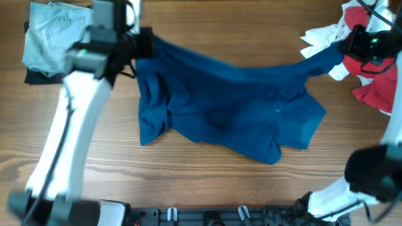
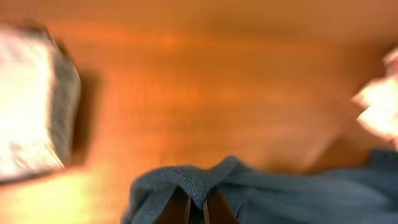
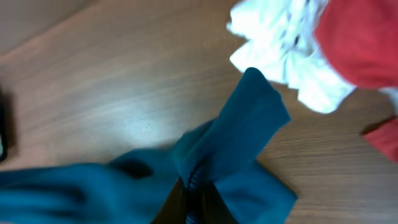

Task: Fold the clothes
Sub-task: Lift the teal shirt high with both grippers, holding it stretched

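Note:
The dark blue shirt (image 1: 232, 107) hangs stretched across the middle of the wooden table, its far edge lifted between both grippers and its lower part crumpled on the wood. My left gripper (image 1: 146, 44) is shut on the shirt's far left corner (image 2: 198, 186). My right gripper (image 1: 344, 49) is shut on the shirt's far right corner (image 3: 214, 155). In each wrist view (image 2: 196, 211) (image 3: 194, 205) the jaws pinch a fold of blue cloth. The left wrist view is blurred.
A folded light denim garment (image 1: 53, 39) lies on a dark one at the far left corner. A heap of white (image 1: 323, 39) and red cloth (image 1: 374, 78) lies at the far right, close to my right gripper.

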